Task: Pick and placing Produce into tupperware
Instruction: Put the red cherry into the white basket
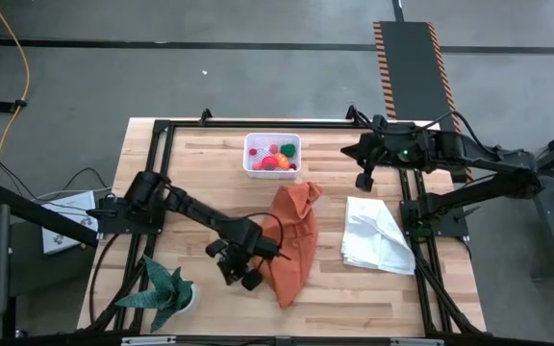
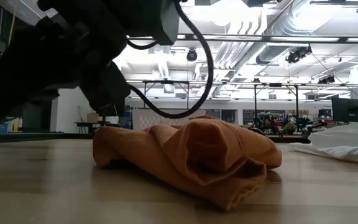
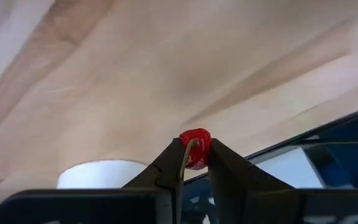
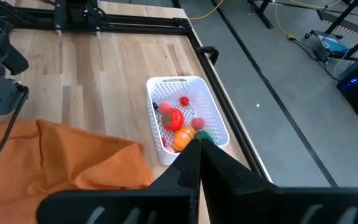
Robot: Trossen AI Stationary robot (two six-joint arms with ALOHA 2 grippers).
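My left gripper (image 1: 239, 273) hovers over the table beside the near left edge of the orange cloth (image 1: 292, 240), shut on a small red produce piece (image 3: 195, 148). The white tupperware tub (image 1: 272, 155) stands near the table's far edge and holds several red, orange, pink and green pieces (image 4: 178, 123). My right gripper (image 1: 364, 179) waits shut at the far right, to the right of the tub, with its fingertips (image 4: 197, 147) together. In the low view the left arm (image 2: 73, 50) looms over the cloth (image 2: 191, 155). My left gripper pinches the small red piece (image 3: 197, 142) between its two fingertips (image 3: 174, 163). A pale green stem (image 3: 186, 157) runs back between the fingers. Only the rounded red end sticks out past the tips, and bare wood shows beyond it.
A crumpled white cloth (image 1: 377, 236) lies on the table's right. A green spiky plant in a white pot (image 1: 167, 292) stands at the near left corner; its pot (image 3: 103, 173) shows close in the left wrist view. A black frame (image 1: 162, 130) borders the wooden table.
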